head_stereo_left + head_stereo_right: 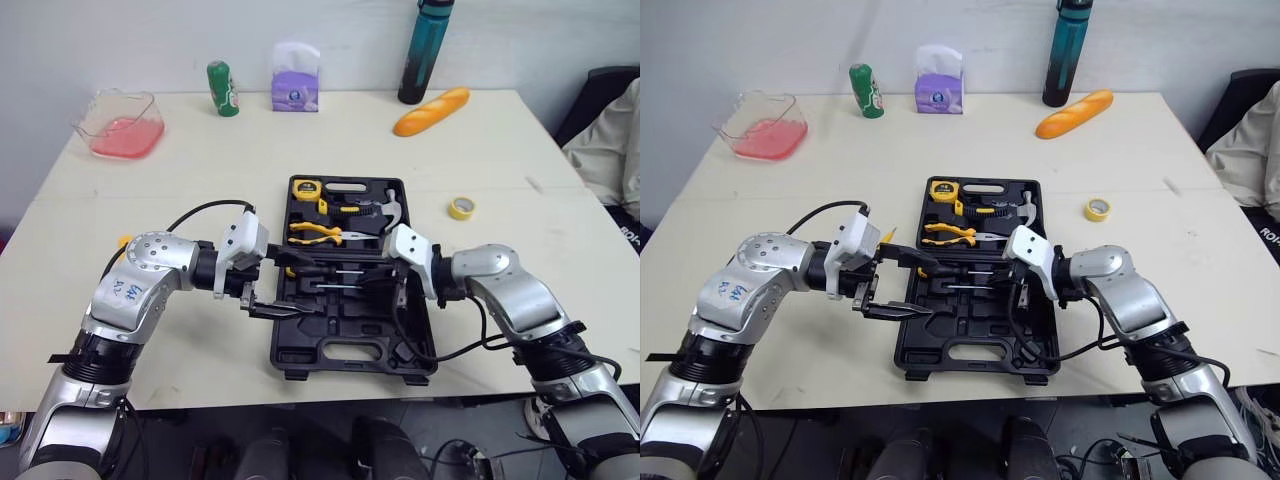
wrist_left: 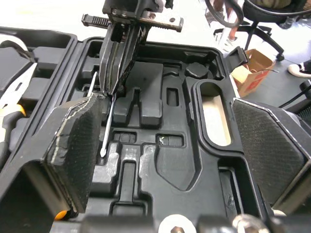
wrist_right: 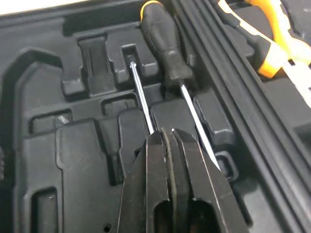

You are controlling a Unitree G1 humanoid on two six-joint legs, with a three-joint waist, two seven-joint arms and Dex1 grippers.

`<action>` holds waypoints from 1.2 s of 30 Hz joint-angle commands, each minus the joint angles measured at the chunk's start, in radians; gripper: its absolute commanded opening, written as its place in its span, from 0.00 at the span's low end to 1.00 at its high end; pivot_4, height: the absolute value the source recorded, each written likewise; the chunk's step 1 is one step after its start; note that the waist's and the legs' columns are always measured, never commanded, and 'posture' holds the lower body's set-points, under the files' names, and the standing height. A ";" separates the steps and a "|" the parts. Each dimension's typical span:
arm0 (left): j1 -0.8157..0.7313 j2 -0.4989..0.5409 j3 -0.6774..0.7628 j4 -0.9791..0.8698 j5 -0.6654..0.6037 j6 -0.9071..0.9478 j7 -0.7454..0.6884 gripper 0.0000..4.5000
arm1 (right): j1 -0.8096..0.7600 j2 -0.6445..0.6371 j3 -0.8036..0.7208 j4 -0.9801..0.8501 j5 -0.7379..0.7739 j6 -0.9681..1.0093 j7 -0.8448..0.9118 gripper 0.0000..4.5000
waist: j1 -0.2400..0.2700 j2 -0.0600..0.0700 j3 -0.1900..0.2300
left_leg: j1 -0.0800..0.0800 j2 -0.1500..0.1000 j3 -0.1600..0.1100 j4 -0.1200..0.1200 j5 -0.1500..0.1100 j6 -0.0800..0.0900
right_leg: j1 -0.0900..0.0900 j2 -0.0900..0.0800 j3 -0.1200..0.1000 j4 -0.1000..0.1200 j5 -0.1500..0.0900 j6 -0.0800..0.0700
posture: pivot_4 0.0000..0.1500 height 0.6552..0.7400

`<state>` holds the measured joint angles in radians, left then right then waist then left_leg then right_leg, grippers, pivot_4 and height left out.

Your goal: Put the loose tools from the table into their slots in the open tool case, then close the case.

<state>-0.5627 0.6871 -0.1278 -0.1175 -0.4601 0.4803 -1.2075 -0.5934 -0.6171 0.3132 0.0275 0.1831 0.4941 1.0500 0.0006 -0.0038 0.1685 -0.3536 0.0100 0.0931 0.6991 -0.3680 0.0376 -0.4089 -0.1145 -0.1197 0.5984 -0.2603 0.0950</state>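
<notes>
Where the tool case (image 1: 345,345) lies open on the table (image 1: 500,160), a slim screwdriver (image 3: 138,92) rests in its moulded tray, and the right gripper (image 3: 169,133) is clenched empty just over the bare shaft. A second screwdriver (image 3: 165,48), black-handled, lies just beside those fingers. Facing it, the left gripper (image 1: 305,285) hangs released, pads wide apart, over the case's left side. Beyond both grippers, the case's far half holds yellow pliers (image 1: 315,233), a tape measure (image 1: 305,187) and a hammer (image 1: 390,210). Farther off on the table are a roll of tape (image 1: 461,207), a baguette (image 1: 431,111) and a bottle (image 1: 425,50).
</notes>
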 commanded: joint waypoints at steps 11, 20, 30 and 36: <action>0.236 0.009 0.255 -0.095 -0.069 0.063 0.208 1.00 | 0.168 -0.058 -0.348 -0.176 0.184 0.085 -0.080 0.01 | -0.003 0.007 0.003 | -0.002 0.003 -0.003 0.000 -0.006 -0.002 | -0.001 -0.009 0.002 -0.001 -0.002 -0.003 | 1.00 0.99; 0.746 0.040 0.879 -0.118 -0.172 0.189 0.355 1.00 | 0.447 -0.350 -0.850 -0.005 0.234 0.116 -0.055 0.88 | -0.002 0.008 0.006 | -0.003 0.005 0.000 -0.001 -0.007 0.000 | -0.003 -0.006 0.003 -0.005 -0.002 -0.003 | 1.00 0.99; 0.908 0.098 1.080 0.121 -0.080 0.035 0.372 1.00 | 0.501 -0.425 -0.959 0.242 0.187 -0.021 -0.090 0.99 | -0.005 0.010 0.006 | 0.001 0.005 0.002 -0.004 -0.015 -0.007 | -0.006 -0.011 0.006 -0.004 -0.005 -0.008 | 1.00 0.99; 0.875 0.101 1.048 0.087 -0.108 0.074 0.397 1.00 | 0.479 -0.405 -0.924 0.156 0.216 -0.001 -0.110 0.99 | -0.006 0.011 0.007 | 0.000 0.005 0.003 -0.007 -0.014 -0.008 | -0.009 -0.011 0.006 -0.003 -0.006 -0.010 | 1.00 0.99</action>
<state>0.3211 0.7716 0.9195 0.0104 -0.5467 0.5401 -0.8269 -0.1055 -1.0171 -0.5966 0.2464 0.3767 0.4861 0.9452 -0.0055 0.0074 0.1751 -0.3539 0.0145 0.0962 0.6923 -0.3823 0.0295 -0.4178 -0.1258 -0.1136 0.5958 -0.2664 0.0845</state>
